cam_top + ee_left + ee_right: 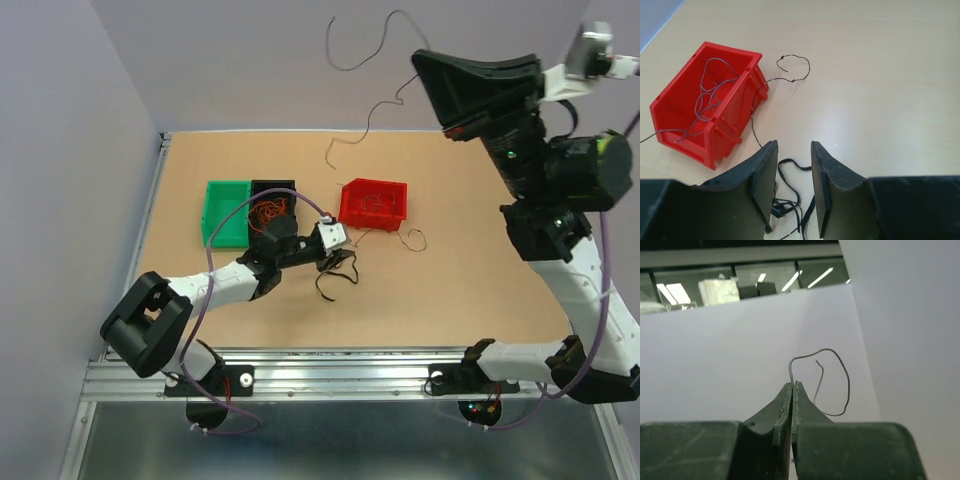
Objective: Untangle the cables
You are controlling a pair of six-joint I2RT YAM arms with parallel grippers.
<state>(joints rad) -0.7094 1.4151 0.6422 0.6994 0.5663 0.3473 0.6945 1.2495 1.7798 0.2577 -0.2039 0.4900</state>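
Thin orange wires lie curled in a black plastic bin. Thin grey wires sit tangled in a red plastic bin. Black strands lie loosely knotted on the tan table. One long grey wire hangs raised, curling in the air.

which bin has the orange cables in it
The black bin, beside the green bin: orange cables pile inside. The red bin stands apart.

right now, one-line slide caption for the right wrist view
right gripper pinched shut on a thin grey cable, held up against a pale wall
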